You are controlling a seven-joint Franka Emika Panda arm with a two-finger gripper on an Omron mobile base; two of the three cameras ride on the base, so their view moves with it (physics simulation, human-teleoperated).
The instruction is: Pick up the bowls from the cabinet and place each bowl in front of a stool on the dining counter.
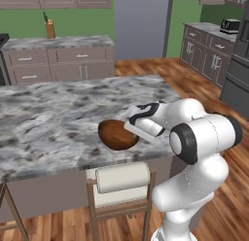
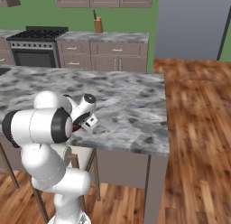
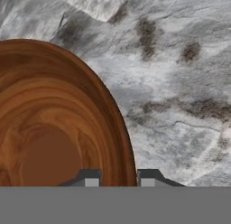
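A dark reddish-brown wooden bowl (image 1: pixel 115 135) is at the near edge of the dining counter (image 1: pixel 48 113), tilted, with its grained inside (image 3: pixel 54 128) facing the hand camera. My gripper (image 1: pixel 130 132) is shut on its rim, one fingertip (image 3: pixel 90 179) inside the bowl and the other outside. I cannot tell whether the bowl touches the marble. A stool (image 1: pixel 121 182) with a cream cushion stands right below it, against the counter's front. From the right, my arm covers most of the bowl (image 2: pixel 75 127) and of the gripper (image 2: pixel 80 123) on it.
The counter's right end (image 2: pixel 158 128) drops to a wooden floor (image 2: pixel 198 128). Behind stand a back worktop with a knife block (image 1: pixel 50 28), a stove (image 2: pixel 36 47) and a toaster (image 1: pixel 229 25). Another stool's leg (image 1: pixel 12 211) shows at the left.
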